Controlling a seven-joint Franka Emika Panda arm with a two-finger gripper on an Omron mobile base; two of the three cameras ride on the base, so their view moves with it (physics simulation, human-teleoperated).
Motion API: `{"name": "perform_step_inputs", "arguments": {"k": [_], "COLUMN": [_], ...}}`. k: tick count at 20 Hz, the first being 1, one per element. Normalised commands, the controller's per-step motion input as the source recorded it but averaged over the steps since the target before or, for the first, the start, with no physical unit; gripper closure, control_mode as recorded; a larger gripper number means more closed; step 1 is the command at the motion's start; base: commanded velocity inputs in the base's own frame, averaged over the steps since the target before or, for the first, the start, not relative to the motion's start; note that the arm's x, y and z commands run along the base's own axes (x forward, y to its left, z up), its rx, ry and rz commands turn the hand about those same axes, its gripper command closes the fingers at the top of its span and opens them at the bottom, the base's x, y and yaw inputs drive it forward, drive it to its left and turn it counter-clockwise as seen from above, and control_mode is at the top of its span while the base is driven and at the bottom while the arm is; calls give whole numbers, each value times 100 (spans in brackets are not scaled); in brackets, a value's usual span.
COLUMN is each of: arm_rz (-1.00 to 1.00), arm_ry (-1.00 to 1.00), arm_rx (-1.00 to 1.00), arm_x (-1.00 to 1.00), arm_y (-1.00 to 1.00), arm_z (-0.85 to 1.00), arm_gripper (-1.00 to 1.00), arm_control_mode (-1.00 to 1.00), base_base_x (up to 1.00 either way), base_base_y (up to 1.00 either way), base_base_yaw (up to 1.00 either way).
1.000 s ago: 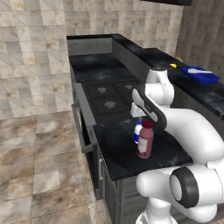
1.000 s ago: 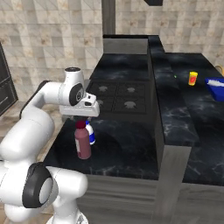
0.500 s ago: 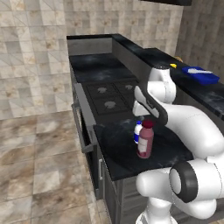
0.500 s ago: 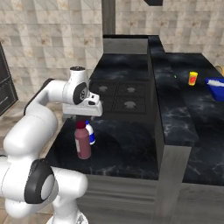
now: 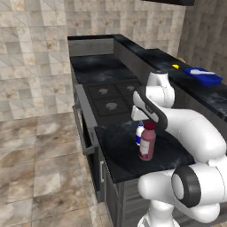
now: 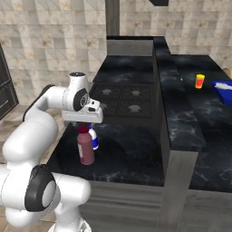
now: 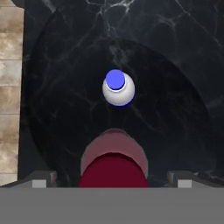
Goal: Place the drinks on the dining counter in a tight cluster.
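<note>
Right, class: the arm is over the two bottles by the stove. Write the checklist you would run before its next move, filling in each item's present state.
1. Gripper open: ok, fingers wide either side of the cap.
2. Maroon bottle upright: ok.
3. Gripper centred over the maroon bottle: ok in the hand view.
4. Small white bottle clear of the fingers: ok, it stands apart beyond the maroon one.
5. Maroon bottle gripped: not ok, nothing held.
6. Free spot on the dining counter: ok, bare marble beside the yellow-orange cup.
</note>
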Motion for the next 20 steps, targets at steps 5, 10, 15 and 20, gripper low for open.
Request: {"name": "perform_step_inputs", "arguments": {"k": [5,10,15,20], "arm_rz": [0,0,0,0], "arm_ry": [0,0,0,0], "arm_rx": [0,0,0,0], "arm_x": [-13,0,0,0], "arm_y": [0,0,0,0], "arm_z": [-1,-3,-20,-29], "arm_gripper": [-100,-100,-100,-100], "arm_control_mode": [-100,-100,-100,-100], "base_base_x": [0,0,0,0], "base_base_y": [0,0,0,0], "base_base_yaw": [0,0,0,0]}}
